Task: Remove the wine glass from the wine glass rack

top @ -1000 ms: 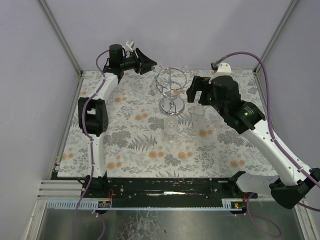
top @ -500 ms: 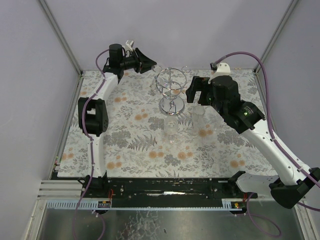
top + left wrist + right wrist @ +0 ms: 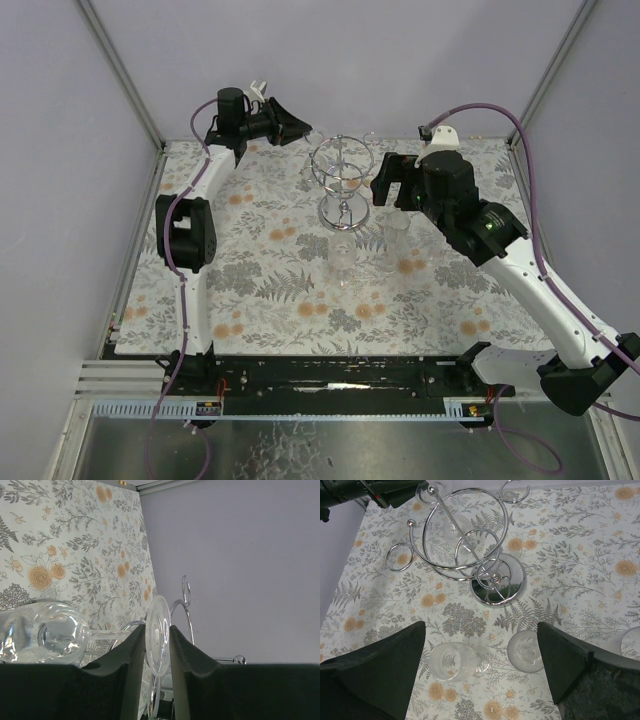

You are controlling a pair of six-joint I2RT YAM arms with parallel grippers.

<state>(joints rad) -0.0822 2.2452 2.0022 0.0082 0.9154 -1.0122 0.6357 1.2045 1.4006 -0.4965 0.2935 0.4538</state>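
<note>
Wine glass (image 3: 60,635), hung on the 10 o'clock ring of the wine glass rack (image 3: 340,172): left gripper (image 3: 157,630), narrowed since a second ago, now closes on its foot, lift-off not yet ready; right gripper (image 3: 480,635), 3 o'clock, wide apart, empty.

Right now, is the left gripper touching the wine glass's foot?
Cannot tell. In the left wrist view the left gripper brackets the wine glass at its foot closely; neither gap nor contact shows plainly.
</note>
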